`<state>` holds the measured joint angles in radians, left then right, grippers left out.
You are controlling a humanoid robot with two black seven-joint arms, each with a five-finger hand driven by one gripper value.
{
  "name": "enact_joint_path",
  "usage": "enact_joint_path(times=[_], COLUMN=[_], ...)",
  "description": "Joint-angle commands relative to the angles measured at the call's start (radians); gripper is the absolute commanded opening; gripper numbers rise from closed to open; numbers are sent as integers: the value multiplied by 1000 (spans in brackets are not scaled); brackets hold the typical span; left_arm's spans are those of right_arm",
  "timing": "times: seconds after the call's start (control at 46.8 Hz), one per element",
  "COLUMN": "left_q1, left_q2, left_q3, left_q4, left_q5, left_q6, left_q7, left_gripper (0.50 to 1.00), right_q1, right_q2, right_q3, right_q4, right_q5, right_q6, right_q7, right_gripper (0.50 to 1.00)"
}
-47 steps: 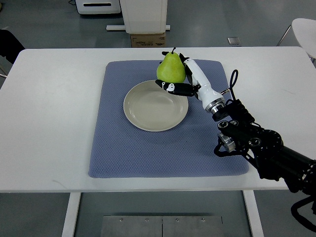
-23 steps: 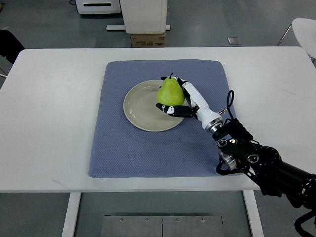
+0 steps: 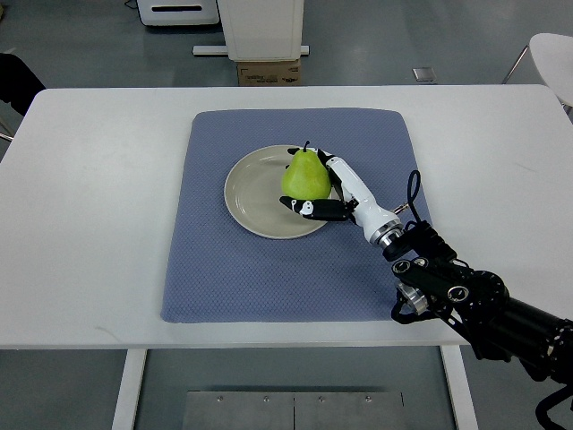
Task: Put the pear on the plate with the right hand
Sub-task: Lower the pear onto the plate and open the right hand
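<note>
White table [image 3: 107,206], blue mat [image 3: 269,278], plate [image 3: 246,193] w/ pear [image 3: 304,175] upright, right hand [image 3: 327,193] fingers [image 3: 309,208] wrapped round it

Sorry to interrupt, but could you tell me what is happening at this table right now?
The robot's right hand is gripping a green pear, upright with its stem up, over the right part of a cream plate. The plate sits on a blue mat on the white table. The fingers are closed around the pear, so it has not been released yet. Whether the pear already touches the plate cannot be told. The left arm is out of view.
</note>
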<state>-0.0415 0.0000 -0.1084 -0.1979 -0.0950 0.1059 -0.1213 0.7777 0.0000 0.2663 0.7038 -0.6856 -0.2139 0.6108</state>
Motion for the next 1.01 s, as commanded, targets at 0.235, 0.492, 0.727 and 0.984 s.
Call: enact_joint_path(times=[0.235, 0.492, 0.727, 0.984], left_q1=[0, 0, 0, 0], left_q2=[0, 0, 0, 0], left_q3=[1, 1, -1, 1], left_q4=[0, 0, 0, 0], left_q5=[0, 0, 0, 0], left_q6=[0, 0, 0, 0], left_q7=[0, 0, 0, 0], left_gripper=[1000, 1000, 1000, 1000], right_q1=[0, 2, 5, 8], right_q2=[0, 0, 0, 0], right_q3=[-10, -9, -9, -2], right_q4=[0, 0, -1, -4], right_q5=[1, 1, 3, 3], right_q6=[-1, -1, -1, 1], right_q7=[0, 0, 0, 0], right_gripper=[500, 792, 981, 981])
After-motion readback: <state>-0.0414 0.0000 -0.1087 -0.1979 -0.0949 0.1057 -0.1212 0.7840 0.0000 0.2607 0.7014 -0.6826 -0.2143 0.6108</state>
